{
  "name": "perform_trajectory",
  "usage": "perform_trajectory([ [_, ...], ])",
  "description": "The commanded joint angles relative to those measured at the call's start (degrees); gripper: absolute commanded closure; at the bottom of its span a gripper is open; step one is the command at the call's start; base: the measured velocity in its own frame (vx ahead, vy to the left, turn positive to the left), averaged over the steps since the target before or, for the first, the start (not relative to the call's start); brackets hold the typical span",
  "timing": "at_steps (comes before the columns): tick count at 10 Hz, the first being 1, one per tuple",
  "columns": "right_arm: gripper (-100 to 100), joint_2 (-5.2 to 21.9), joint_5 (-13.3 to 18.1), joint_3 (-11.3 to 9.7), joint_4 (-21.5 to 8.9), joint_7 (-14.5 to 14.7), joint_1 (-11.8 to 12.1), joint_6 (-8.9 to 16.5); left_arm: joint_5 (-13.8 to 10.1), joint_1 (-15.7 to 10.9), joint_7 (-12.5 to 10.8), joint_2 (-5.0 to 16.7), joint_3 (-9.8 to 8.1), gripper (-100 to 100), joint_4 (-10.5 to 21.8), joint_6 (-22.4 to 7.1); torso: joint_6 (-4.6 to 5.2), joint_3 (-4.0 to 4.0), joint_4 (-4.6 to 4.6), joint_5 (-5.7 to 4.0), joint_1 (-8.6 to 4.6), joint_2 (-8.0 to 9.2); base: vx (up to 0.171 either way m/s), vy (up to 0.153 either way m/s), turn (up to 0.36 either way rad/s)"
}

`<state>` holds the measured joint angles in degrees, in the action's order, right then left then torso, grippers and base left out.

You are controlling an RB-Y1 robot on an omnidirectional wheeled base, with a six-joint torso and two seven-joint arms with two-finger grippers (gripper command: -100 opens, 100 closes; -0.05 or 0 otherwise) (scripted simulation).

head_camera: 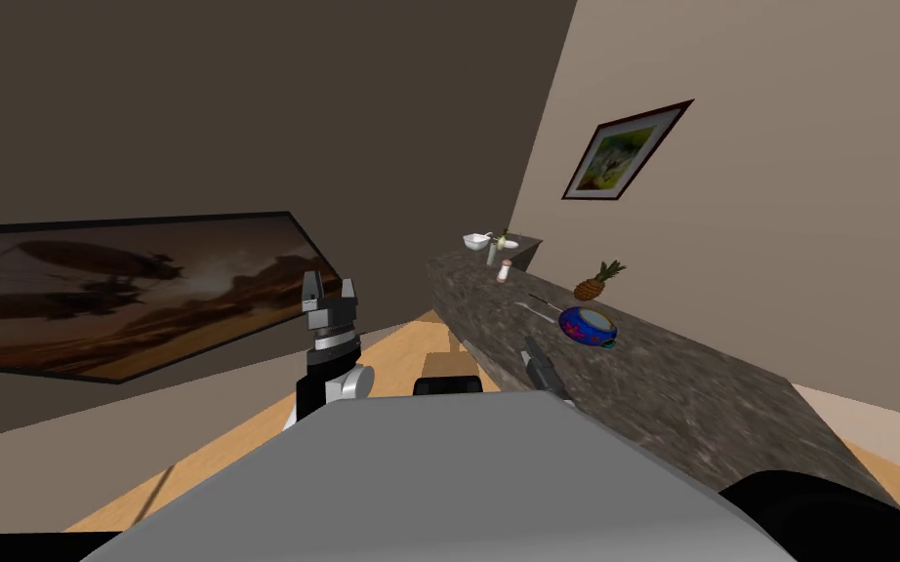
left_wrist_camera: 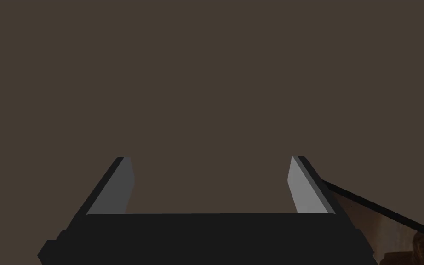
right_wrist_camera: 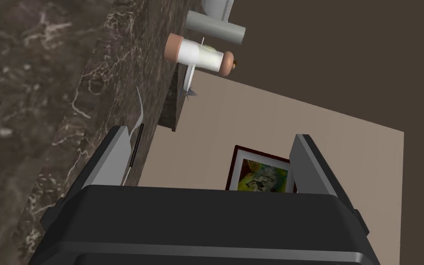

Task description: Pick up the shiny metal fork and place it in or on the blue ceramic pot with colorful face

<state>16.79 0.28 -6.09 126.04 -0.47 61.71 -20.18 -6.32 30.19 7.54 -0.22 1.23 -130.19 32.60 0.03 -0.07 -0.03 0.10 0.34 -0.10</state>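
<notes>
Right gripper [right_wrist_camera: 211, 161]: we record its two light grey fingers spread wide and empty. In the head view it hangs low at the near edge of the dark marbled stone counter [right_wrist_camera: 45, 92].

Thin shiny metal fork [right_wrist_camera: 136, 135]: we list it lying flat on the counter just ahead of the right gripper. It is in line with one finger and outside the gap between the two. We cannot tell whether fork and finger touch.

Round blue pot with colourful markings [head_camera: 588, 327]: we find it standing on the counter just beside the fork, on the side away from the right gripper.

Yellow-brown pineapple with green crown [head_camera: 599, 281]: upright on the counter, beyond the pot and close to the beige wall.

White cylindrical shaker with brown ends [right_wrist_camera: 199, 54]: farther along the counter, past the fork.

Plain grey cylinder [right_wrist_camera: 215, 26]: just beyond the shaker.

Small white bowl [head_camera: 477, 240]: at the counter's far end.

Dark-framed picture [head_camera: 626, 151]: on the beige wall above the counter.

Left gripper [head_camera: 329, 289]: we note it raised, well apart from the counter, fingers spread and empty.
</notes>
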Motion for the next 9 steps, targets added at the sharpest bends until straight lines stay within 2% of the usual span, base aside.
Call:
perform_trajectory([
  [1, -100, 1.03, 0.51, -0.53, -2.27, 1.37, 2.86, 0.72, 0.00, 0.00, 0.00, 0.00, 0.00, 0, 0.00, 0.00, 0.00, 0.00, 0.00, 0.00, 0.00, 0.00, 0.075, 0.114, 0.183],
  [2, -100, 1.03, 0.51, -0.53, -2.27, 1.37, 3.65, 0.72, 0.00, 0.00, 0.00, 0.00, 0.01, 0, 0.00, 0.00, -0.03, -0.02, 0.00, 0.01, 0.08, -0.04, 0.059, 0.083, 0.135],
  [7, -100, 4.17, 2.14, -1.23, -6.12, 5.09, 12.01, 3.17, 0.00, 0.00, 0.00, 0.00, 0.00, 0, 0.00, 0.00, -0.01, -0.03, -0.01, -0.02, -0.09, -0.06, 0.081, 0.078, 0.178],
  [8, -100, 4.17, 2.14, -1.23, -6.12, 5.09, 13.65, 3.17, 0.00, 0.00, 0.00, 0.00, 0.00, 0, 0.00, 0.00, -0.03, -0.04, -0.01, -0.01, -0.05, -0.08, 0.080, 0.048, 0.109],
  [9, -100, 5.25, 2.78, -1.23, -7.47, 6.44, 15.75, 3.91, 0.00, 0.00, 0.00, 0.00, -0.01, 0, 0.00, 0.00, 0.01, -0.02, -0.01, -0.02, -0.12, -0.03, 0.090, 0.073, 0.235],
])
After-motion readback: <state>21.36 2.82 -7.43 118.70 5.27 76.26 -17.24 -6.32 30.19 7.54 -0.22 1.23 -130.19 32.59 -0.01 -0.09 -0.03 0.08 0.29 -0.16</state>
